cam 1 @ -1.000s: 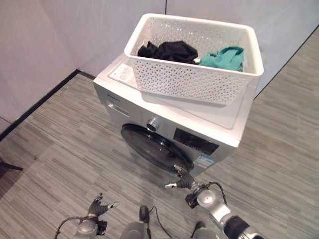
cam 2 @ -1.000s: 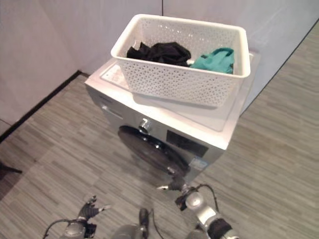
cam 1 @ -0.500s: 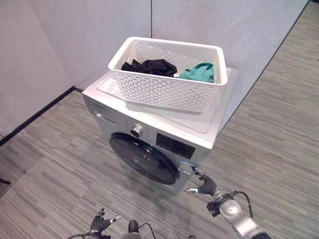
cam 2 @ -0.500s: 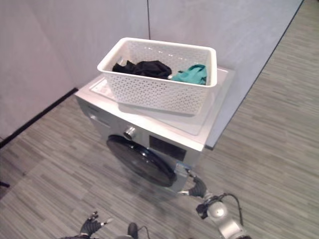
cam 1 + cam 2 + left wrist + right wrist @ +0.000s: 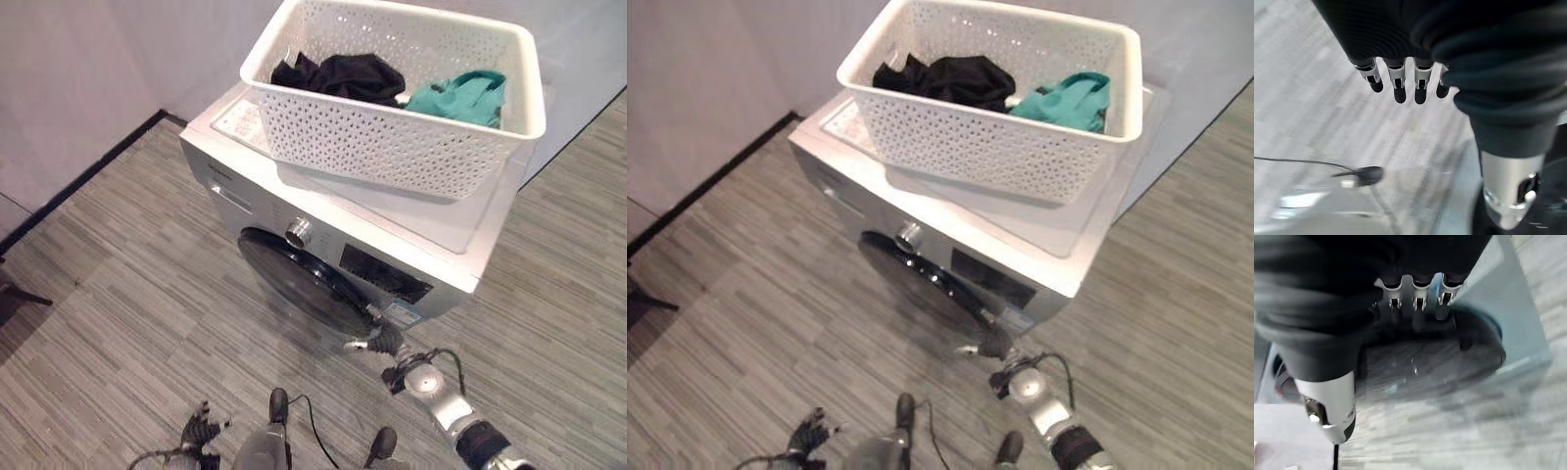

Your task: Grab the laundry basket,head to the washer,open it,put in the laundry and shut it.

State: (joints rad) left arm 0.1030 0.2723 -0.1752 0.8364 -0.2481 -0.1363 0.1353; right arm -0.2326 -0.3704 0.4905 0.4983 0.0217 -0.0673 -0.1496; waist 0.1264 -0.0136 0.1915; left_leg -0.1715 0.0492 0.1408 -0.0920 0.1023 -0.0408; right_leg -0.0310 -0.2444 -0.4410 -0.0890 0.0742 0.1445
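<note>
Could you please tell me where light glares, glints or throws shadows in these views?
Left eye view: the washer top glares bright white, and small glints sit on the dark door. Right eye view: the basket throws a soft shadow on the top beneath it. Left wrist view: the floor is washed pale by light. Right wrist view: faint glints streak the door.

Shut washer door (image 5: 304,279) blocks the drum; bare floor (image 5: 147,294) in front.

right hand (image 5: 384,342) fingertips hiding against the washer door (image 5: 299,281) rim | contact blurring, grip unreadable
</note>
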